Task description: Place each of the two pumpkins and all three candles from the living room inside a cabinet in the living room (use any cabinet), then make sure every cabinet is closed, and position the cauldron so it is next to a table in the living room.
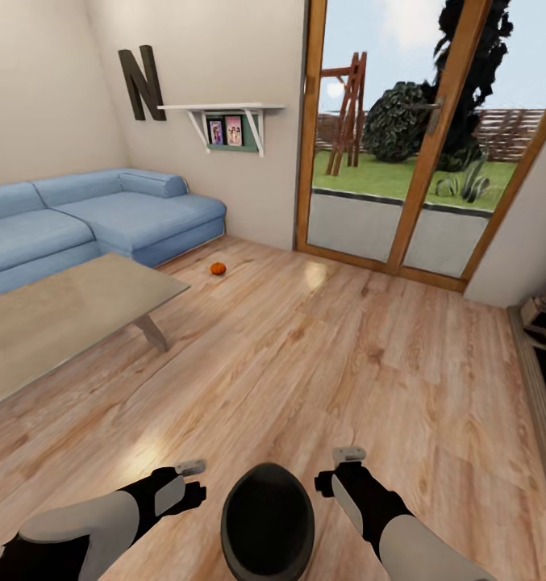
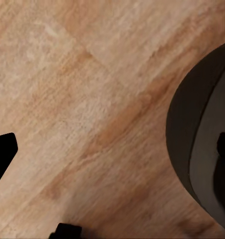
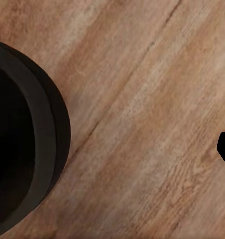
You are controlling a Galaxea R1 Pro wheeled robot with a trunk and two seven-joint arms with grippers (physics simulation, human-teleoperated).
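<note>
The black cauldron (image 1: 267, 520) is low in the head view, right between my two arms, its wide mouth facing up. My left gripper (image 1: 193, 478) stands open just left of it, and a dark fingertip (image 2: 2, 154) shows over bare floor in the left wrist view, with the cauldron wall (image 2: 192, 139) beside it. On the cauldron's other side is my right gripper (image 1: 337, 470), open too. One orange pumpkin (image 1: 217, 268) lies on the floor near the sofa corner. The grey-topped table (image 1: 63, 323) stands at the left. The candles are out of view.
A blue corner sofa (image 1: 103, 214) lines the far left wall behind the table. Glass patio doors (image 1: 402, 161) fill the far wall. A low dark unit (image 1: 539, 387) runs along the right edge. Wooden floor (image 1: 321, 347) stretches open between me and the pumpkin.
</note>
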